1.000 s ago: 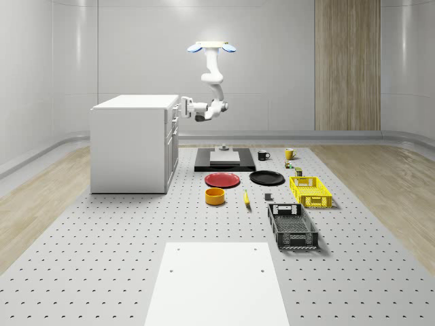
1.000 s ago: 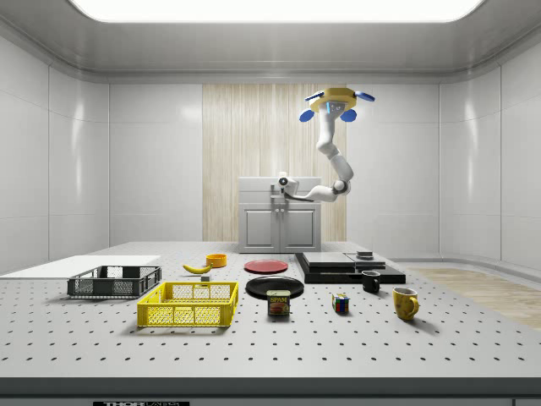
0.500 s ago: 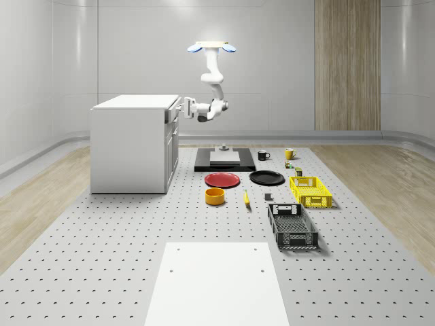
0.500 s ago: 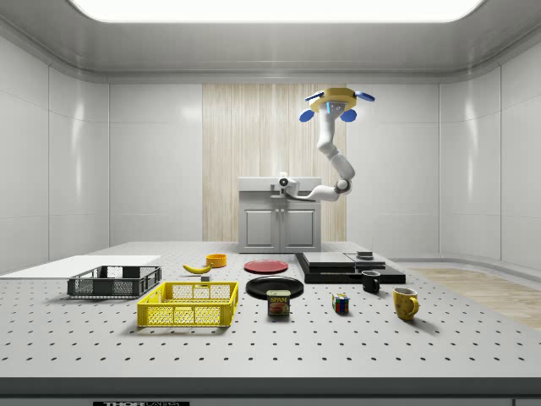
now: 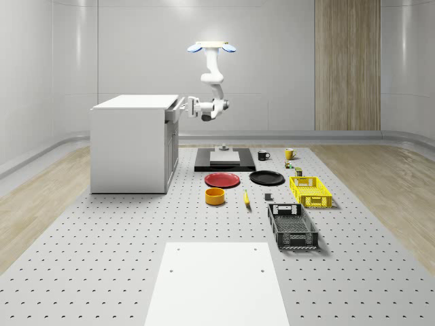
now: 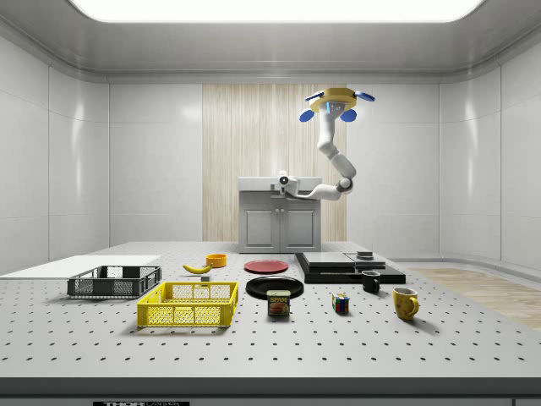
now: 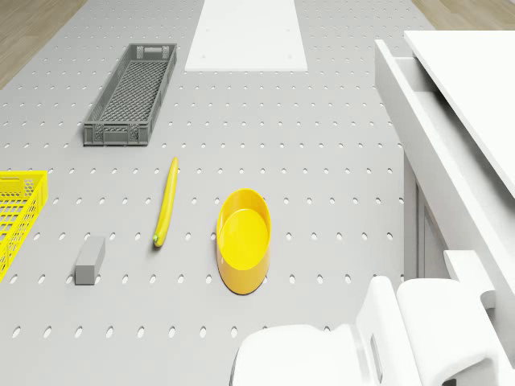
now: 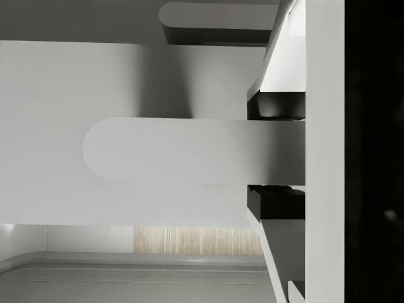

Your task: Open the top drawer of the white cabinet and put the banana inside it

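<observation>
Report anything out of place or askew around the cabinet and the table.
Only the white cabinet's top drawer stands out: it juts partly open, with the tool shut on its handle. The banana lies flat on the table beside the yellow bowl. Nothing is spilled or tipped.

Yellow basket (image 7: 18,211) cut by the drone view's edge; spam tin (image 6: 278,304) label barely legible.

Gripper (image 8: 276,153) clamped, arm bent sideways
</observation>
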